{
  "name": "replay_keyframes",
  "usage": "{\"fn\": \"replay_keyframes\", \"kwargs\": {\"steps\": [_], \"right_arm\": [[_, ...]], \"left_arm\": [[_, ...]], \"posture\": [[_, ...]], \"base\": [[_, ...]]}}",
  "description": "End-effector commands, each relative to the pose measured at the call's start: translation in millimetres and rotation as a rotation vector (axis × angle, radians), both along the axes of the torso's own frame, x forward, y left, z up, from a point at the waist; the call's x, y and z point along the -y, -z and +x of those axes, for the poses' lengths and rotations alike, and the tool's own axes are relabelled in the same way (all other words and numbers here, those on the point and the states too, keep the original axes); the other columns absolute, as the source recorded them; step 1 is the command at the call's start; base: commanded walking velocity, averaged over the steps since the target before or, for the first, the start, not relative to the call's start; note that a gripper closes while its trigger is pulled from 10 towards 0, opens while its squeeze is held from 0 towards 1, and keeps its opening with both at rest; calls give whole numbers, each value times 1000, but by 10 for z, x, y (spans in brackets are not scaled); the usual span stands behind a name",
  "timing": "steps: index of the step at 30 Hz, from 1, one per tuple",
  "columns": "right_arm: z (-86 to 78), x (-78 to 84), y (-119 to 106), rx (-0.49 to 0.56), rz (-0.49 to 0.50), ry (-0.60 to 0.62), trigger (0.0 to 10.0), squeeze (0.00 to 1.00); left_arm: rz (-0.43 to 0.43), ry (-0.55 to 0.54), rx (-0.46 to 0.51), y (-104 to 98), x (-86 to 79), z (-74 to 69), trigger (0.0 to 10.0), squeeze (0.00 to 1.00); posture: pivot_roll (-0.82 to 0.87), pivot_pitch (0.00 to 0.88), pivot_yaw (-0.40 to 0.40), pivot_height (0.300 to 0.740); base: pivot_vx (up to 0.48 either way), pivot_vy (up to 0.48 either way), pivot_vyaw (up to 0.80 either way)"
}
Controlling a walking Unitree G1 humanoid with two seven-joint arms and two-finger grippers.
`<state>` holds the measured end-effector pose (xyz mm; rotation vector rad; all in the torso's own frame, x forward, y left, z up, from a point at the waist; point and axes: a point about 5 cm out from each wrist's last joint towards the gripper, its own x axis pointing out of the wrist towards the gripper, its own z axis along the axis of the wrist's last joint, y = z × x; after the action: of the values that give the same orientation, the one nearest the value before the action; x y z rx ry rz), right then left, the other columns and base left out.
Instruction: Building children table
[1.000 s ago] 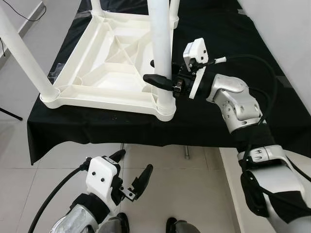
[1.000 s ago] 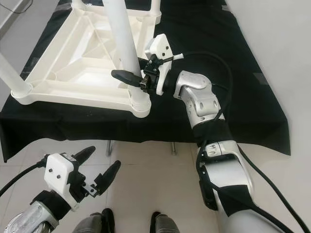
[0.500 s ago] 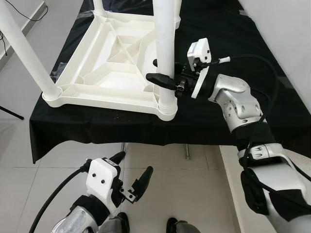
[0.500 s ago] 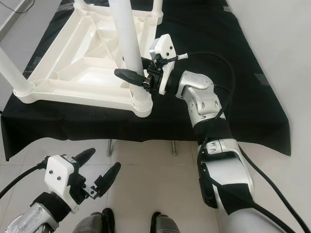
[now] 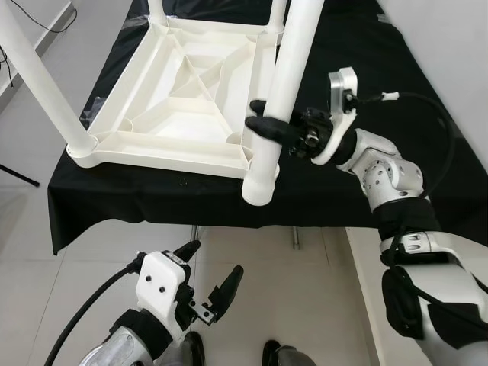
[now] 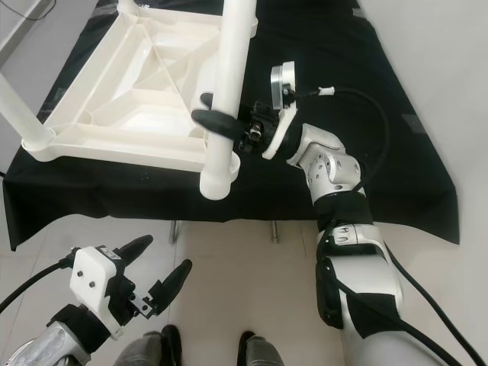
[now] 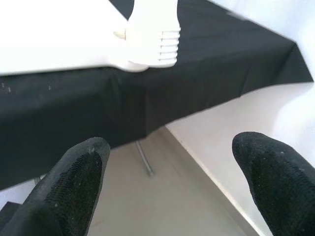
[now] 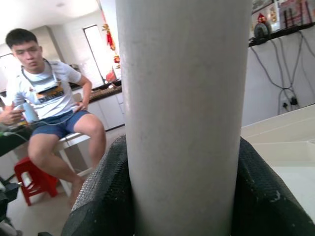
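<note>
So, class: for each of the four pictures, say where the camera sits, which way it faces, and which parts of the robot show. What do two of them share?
Left eye view: on the head, looking forward and down at the upturned white table on the black cloth; both arms show.
Right eye view: same, beside it.
Left wrist view: along the open left gripper, facing the cloth edge and floor.
Right wrist view: along the right gripper, shut on the table leg; a seated person behind.
Shared: the leg appears in both eye views.

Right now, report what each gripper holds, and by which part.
Right gripper clamps the white plastic table leg on its lower shaft. Left gripper holds nothing.
</note>
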<state>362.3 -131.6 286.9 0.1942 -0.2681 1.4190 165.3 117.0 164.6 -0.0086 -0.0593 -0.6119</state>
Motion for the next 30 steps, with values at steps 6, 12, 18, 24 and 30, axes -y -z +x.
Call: {"fn": "replay_keyframes", "kwargs": {"steps": [6,12,18,24,30], "right_arm": [[63,19,-184,120,24,126,0,0],[183,130,-444,169,121,308,0,0],[101,263,-678,181,235,223,0,0],[78,260,-715,238,195,266,10000,0],[185,259,-646,240,96,549,10000,0]], "left_arm": [[17,35,-41,-3,-6,-166,10000,0],[33,32,-48,-19,-20,-219,10000,0],[43,16,-52,-13,-38,-219,10000,0],[44,6,-80,16,-46,-167,10000,0],[41,-151,-94,-2,-162,92,10000,0]], "posture": [[120,364,-37,740],[135,372,-30,740],[135,363,-30,740],[120,334,-39,740],[106,285,-55,740]], "base": [[0,0,0],[0,0,0],[0,0,0],[0,0,0],[0,0,0]]}}
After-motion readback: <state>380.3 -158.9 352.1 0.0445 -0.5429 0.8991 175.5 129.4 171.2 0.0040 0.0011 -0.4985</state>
